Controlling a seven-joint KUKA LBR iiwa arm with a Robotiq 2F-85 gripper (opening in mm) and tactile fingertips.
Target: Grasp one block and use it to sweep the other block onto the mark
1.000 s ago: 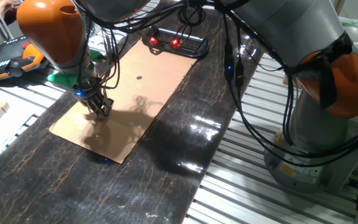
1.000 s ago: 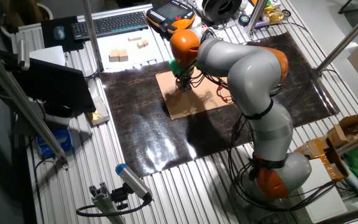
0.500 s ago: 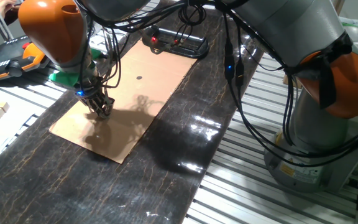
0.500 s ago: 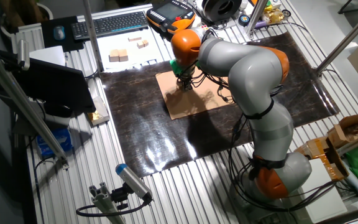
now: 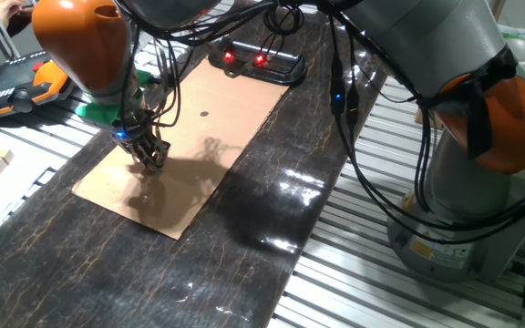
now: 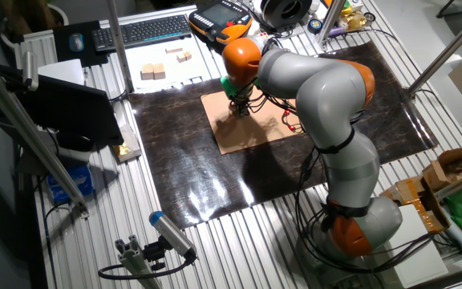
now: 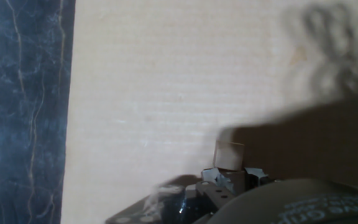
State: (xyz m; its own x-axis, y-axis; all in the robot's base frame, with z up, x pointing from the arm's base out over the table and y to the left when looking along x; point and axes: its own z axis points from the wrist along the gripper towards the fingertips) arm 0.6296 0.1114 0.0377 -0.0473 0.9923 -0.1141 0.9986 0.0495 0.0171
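arm bent over the table, orange wrist low over the cardboard (image 5: 199,137), gripper (image 5: 151,164) pointing straight down near the sheet's edge on the mat (image 5: 244,264) side. in the other fixed view the gripper (image 6: 242,111) sits at the cardboard's (image 6: 251,132) far end, tips at or just above the surface, can't tell if touching.

hand view: fingers (image 7: 253,175) clenched on a small tan block (image 7: 229,155), block sticks out past the tips over bare cardboard (image 7: 166,93). mat (image 7: 23,112) strip runs down the left of that view.

mark (image 5: 204,115): black dot on the cardboard, well apart from the fingertips, up-sheet toward the box with red lights (image 5: 258,62). not visible in hand view or in the other fixed view.

second block: can't find it near the fingers in any view. some tan cubes (image 6: 167,64) lie off the mat by the keyboard (image 6: 143,30), well apart from the gripper.

vs 1 s ago: gripper shifted slightly toward the mark and the wrist stayed at the same height. grip unchanged as far as the fixed view shows. cardboard and mark haven't moved.
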